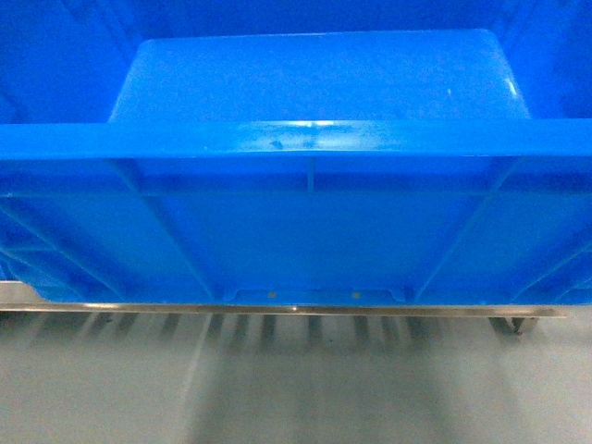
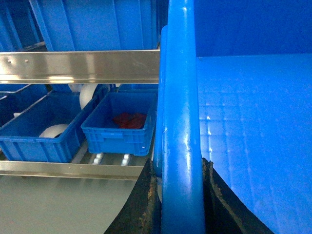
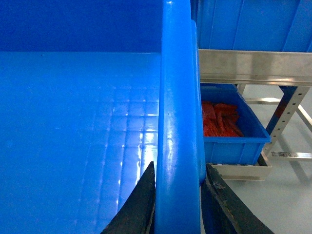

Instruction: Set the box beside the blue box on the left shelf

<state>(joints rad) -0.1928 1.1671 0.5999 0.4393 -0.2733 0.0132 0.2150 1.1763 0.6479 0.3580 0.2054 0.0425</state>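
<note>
The box (image 1: 305, 222), a large bright-blue ribbed crate with an empty floor, fills the head view. Its base is level with a steel shelf rail (image 1: 277, 310); I cannot tell if it rests on it. My left gripper (image 2: 179, 190) is shut on the box's left rim (image 2: 180, 97). On the opposite rim (image 3: 178, 97) my right gripper (image 3: 179, 195) is shut. A smaller blue box (image 2: 122, 124) holding red pieces stands on a lower shelf level to the left of the held box. Neither gripper shows in the head view.
Another blue box (image 2: 39, 136) with a white roll stands further left. A steel rail (image 2: 78, 66) carries more blue crates above. To the right, a blue box (image 3: 229, 126) of red pieces sits on rollers by a shelf post (image 3: 287, 112). Grey floor lies below.
</note>
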